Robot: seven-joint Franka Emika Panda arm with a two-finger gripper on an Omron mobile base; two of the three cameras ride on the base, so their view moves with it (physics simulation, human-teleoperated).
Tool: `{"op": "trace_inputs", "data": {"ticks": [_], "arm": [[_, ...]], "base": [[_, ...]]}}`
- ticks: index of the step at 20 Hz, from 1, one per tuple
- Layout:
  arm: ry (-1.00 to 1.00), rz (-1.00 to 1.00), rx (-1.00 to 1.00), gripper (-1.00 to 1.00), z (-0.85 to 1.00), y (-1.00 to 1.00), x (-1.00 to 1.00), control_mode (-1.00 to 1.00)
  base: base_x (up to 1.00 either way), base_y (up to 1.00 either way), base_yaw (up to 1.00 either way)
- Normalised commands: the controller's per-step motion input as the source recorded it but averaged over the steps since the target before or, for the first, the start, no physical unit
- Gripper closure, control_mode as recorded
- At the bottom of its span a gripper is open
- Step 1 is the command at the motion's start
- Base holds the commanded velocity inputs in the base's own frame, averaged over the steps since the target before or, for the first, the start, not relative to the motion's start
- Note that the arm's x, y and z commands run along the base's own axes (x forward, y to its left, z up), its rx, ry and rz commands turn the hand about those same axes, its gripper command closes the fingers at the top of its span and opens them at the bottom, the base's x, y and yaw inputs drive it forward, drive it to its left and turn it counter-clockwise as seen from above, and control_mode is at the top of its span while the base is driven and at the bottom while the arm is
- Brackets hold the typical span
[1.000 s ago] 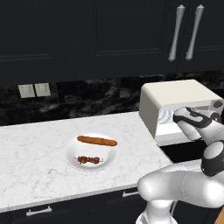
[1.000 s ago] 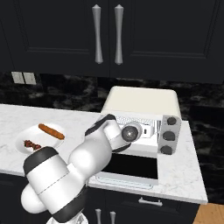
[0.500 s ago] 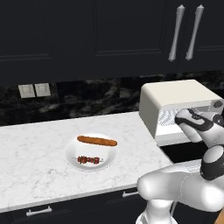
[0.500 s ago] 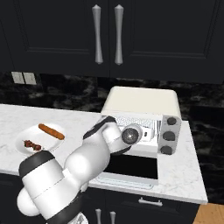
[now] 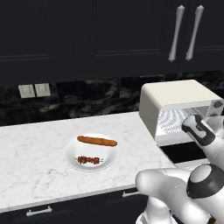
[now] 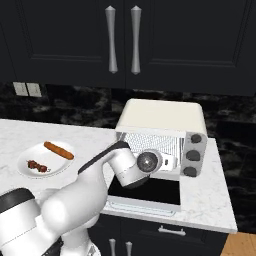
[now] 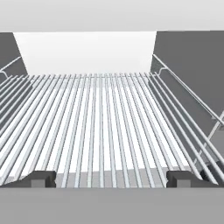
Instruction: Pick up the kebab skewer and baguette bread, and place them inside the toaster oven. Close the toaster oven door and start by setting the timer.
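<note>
Toaster oven (image 6: 162, 120) sits on the marble bench (image 5: 35, 162), its door (image 6: 145, 191) dropped flat in front, dark glass up. Gripper (image 7: 111, 178) is at the oven mouth, pointing in over the wire rack (image 7: 100, 127); jaws spread wide, nothing between them. Three dark knobs (image 6: 194, 155) run down the oven's right front. Well left of the oven, a white plate (image 5: 72, 154) carries both foods: baguette bread (image 5: 97, 141) on the far side, kebab skewer (image 5: 89, 160) just nearer, lying roughly parallel and apart. Dark cabinets (image 6: 120, 40) hang above the oven.
</note>
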Motion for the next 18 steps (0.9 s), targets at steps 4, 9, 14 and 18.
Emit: {"op": "trace_inputs", "data": {"ticks": [4,9,14,18], "arm": [[0.19,0.00,0.00,-1.00,-0.54,0.00,-0.49,-1.00],[0.18,0.00,0.00,-1.00,-0.60,0.00,-0.44,-1.00],[0.12,0.00,0.00,-1.00,-0.74,0.00,-0.53,-1.00],[0.07,0.00,0.00,-1.00,-0.83,0.00,-0.56,-1.00]], "base": [[0.00,0.00,0.00],[0.00,0.00,0.00],[0.00,0.00,0.00],[0.00,0.00,0.00]]}}
